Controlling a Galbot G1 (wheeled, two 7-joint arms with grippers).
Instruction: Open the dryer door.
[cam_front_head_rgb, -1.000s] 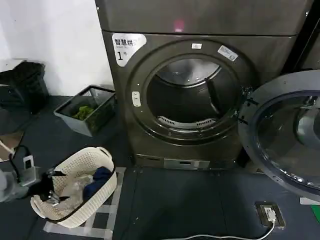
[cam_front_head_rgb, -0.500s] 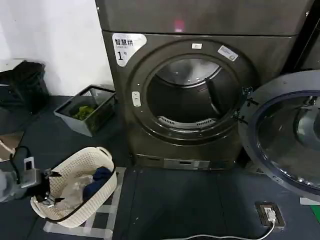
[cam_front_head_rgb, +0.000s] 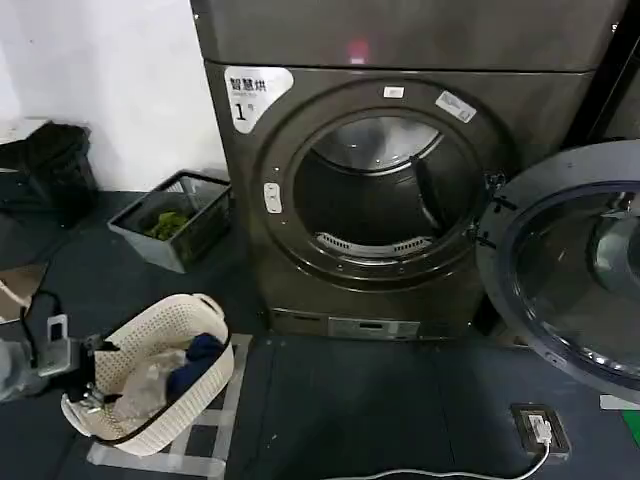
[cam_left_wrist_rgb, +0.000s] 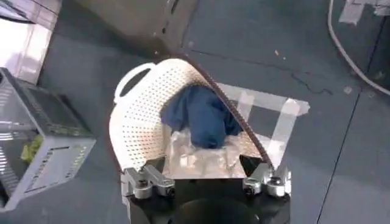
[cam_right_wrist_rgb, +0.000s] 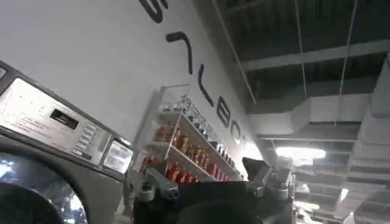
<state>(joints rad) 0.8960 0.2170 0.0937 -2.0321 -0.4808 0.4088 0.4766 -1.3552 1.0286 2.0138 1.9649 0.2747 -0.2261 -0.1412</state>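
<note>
Already open — left to right: the left claw (cam_front_head_rgb: 90, 385) hangs low over the white laundry basket (cam_front_head_rgb: 150, 385) on the floor, jaws spread, holding nothing. Further right, the dryer (cam_front_head_rgb: 400, 200) shows its bare drum opening. Furthest right, the dryer door (cam_front_head_rgb: 570, 265) is swung out fully, hinged at the opening's right side, inner face turned toward the robot. The right claw (cam_right_wrist_rgb: 210, 182) points up at the ceiling, fingers apart, empty. Judged: door well away from the left claw, nothing left to pull.
</note>
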